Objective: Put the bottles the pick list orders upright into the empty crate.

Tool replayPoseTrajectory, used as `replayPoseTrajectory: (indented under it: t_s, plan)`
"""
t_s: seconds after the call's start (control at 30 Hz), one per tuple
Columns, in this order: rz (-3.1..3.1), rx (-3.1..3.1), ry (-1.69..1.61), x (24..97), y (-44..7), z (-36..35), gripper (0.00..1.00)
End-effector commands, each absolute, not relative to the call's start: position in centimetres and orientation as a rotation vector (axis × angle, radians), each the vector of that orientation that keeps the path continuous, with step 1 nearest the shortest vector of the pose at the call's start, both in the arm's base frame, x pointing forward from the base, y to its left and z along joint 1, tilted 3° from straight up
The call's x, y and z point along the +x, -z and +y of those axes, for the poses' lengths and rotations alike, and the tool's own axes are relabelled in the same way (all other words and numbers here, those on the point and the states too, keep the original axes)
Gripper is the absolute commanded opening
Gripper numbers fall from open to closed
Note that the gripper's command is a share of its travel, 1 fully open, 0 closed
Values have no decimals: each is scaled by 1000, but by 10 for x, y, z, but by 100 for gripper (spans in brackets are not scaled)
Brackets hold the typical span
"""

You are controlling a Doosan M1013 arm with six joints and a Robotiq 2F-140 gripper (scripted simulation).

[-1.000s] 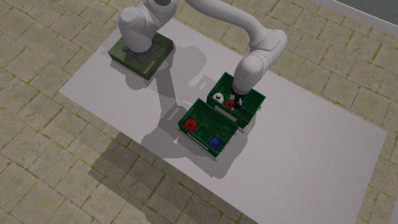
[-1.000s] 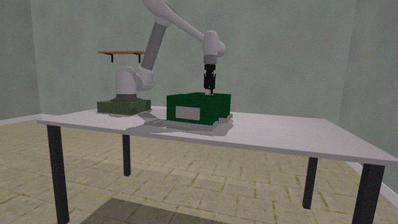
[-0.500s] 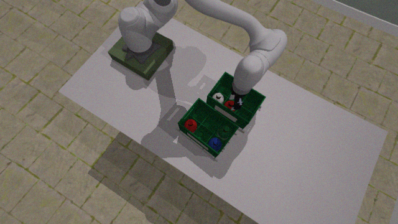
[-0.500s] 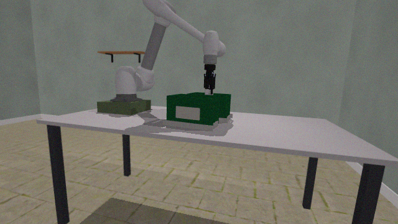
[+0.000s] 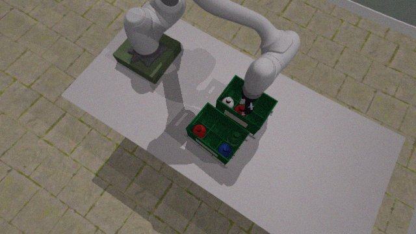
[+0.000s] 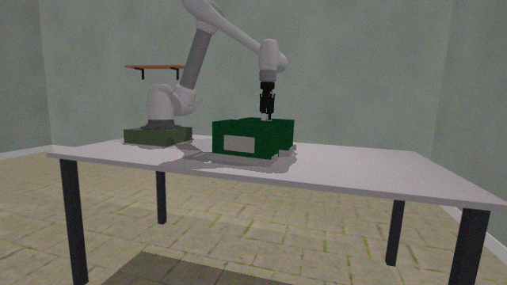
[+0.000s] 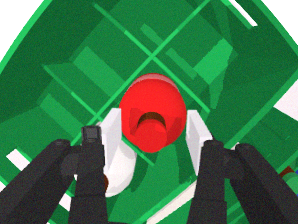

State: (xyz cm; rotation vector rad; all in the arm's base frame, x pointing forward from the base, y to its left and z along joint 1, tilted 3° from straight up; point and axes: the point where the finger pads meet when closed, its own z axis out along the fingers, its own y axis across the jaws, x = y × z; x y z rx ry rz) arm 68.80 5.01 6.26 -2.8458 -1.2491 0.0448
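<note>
- Pincer [image 5: 247, 112] [image 6: 266, 117] [image 7: 154, 124] is standing part-open, pads flanking red bottle [image 5: 240, 108] [image 7: 152, 97]; pad contact: can't tell.
- Bottle is standing in far crate [image 5: 271, 100] [image 7: 25, 45], nearer desk's [image 5: 325, 156] [image 6: 356, 166] arm-end edge than its opposite edge.
- Off-centre closing could be tipping it.
- Sideways drift could be knocking white bottle [image 5: 228, 103] [image 7: 123, 172].
- Snagged divider could be dragging crate.

Between the earlier pictures and now, no clear displacement can be made out in either the top or the exterior view. If the end effector [image 5: 247, 108] [image 6: 266, 116] [image 7: 154, 124] has been shifted over the red bottle [image 5: 240, 109] [image 7: 152, 112] in the rear crate [image 5: 270, 100] [image 7: 285, 30], the shift is too slight to be told. Whether the spacing of its fingers has been altered cannot be told either, as they are shown too small in the earlier pictures. Any tilt or lift given to that bottle is likewise too small to be made out.
</note>
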Motion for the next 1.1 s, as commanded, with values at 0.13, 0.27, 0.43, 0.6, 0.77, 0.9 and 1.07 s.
replayPoseTrajectory:
  t_s: [0.13, 0.27, 0.43, 0.6, 0.77, 0.9, 1.07]
  plan:
    - [-1245, -2842, -47, 687, -72, 53, 38]
    - [-1245, -2842, -47, 687, -83, 53, 38]
    - [-1245, -2842, -47, 688, -91, 53, 38]
    - [-1245, -2842, -47, 688, -104, 52, 38]
    - [-1245, -2842, -47, 689, -118, 52, 38]
    - [-1245, -2842, -47, 689, -126, 52, 38]
    - [-1245, -2842, -47, 690, -136, 52, 38]
